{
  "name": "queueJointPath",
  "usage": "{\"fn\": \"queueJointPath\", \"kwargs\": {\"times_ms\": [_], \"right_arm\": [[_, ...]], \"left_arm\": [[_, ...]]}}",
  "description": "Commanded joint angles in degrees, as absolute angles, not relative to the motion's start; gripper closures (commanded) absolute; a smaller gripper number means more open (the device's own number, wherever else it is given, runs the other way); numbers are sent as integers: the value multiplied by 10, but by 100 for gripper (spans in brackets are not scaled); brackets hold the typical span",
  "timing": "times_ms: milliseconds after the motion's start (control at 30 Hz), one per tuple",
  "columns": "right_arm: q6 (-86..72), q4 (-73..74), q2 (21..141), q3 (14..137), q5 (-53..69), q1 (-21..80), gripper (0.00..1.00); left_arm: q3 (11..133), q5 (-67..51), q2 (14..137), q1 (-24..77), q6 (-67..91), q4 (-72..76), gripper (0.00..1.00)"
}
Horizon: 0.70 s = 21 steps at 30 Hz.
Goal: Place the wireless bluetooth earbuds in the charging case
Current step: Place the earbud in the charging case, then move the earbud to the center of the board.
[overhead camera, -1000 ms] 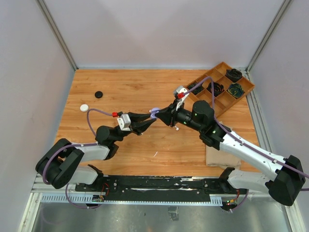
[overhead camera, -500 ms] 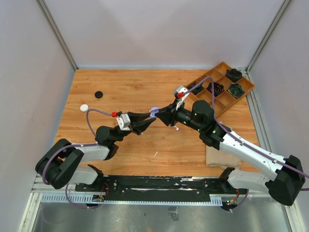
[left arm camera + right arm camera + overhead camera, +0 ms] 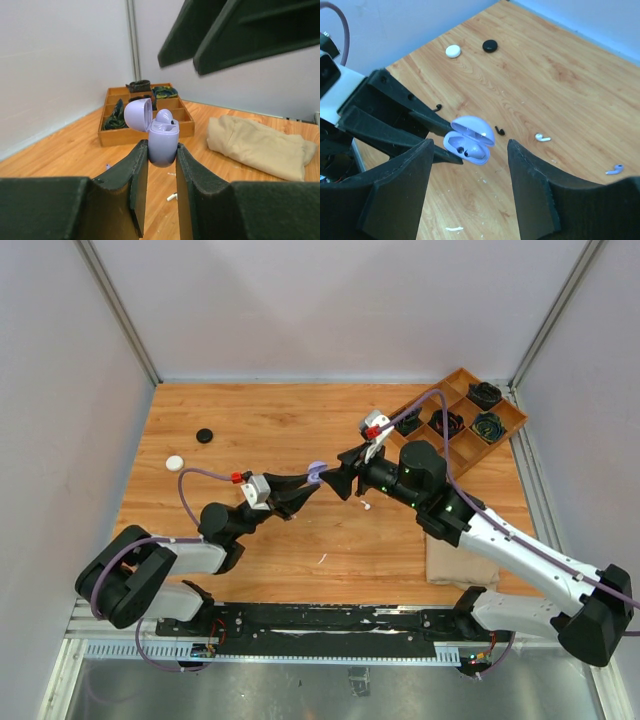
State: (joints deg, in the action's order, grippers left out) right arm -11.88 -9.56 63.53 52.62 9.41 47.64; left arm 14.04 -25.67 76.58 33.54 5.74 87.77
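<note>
My left gripper (image 3: 162,150) is shut on the lower half of the lavender charging case (image 3: 163,142), held above the table with its lid open. In the right wrist view one lavender earbud (image 3: 479,148) sits in the case (image 3: 468,142), next to a dark empty slot. My right gripper (image 3: 469,142) is open just above the case, touching nothing. Loose earbuds lie on the wood: a white one (image 3: 542,137), a black one (image 3: 499,131), another black one (image 3: 438,106) and a lavender one (image 3: 615,169). From above, both grippers meet at the case (image 3: 317,472).
A black disc (image 3: 205,435) and a white disc (image 3: 175,463) lie at the far left. A wooden compartment tray (image 3: 497,411) stands at the far right, a beige cloth (image 3: 455,562) in front of it. A thin white sliver (image 3: 454,229) lies on the wood.
My right gripper has opened and drawn back a little from the case. The left gripper has kept the case still.
</note>
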Motion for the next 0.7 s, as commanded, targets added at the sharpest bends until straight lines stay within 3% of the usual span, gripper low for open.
{"fn": "queueJointPath", "kwargs": {"times_ms": [0, 367, 667], "right_arm": [[-63, -40, 629, 576, 61, 480, 37], [-31, 51, 714, 614, 13, 406, 33], [-34, 80, 840, 651, -8, 329, 37]], "left_arm": [[123, -220, 777, 333, 49, 1023, 100], [69, -188, 768, 333, 39, 1022, 100], [39, -187, 771, 333, 3, 1022, 100]]}}
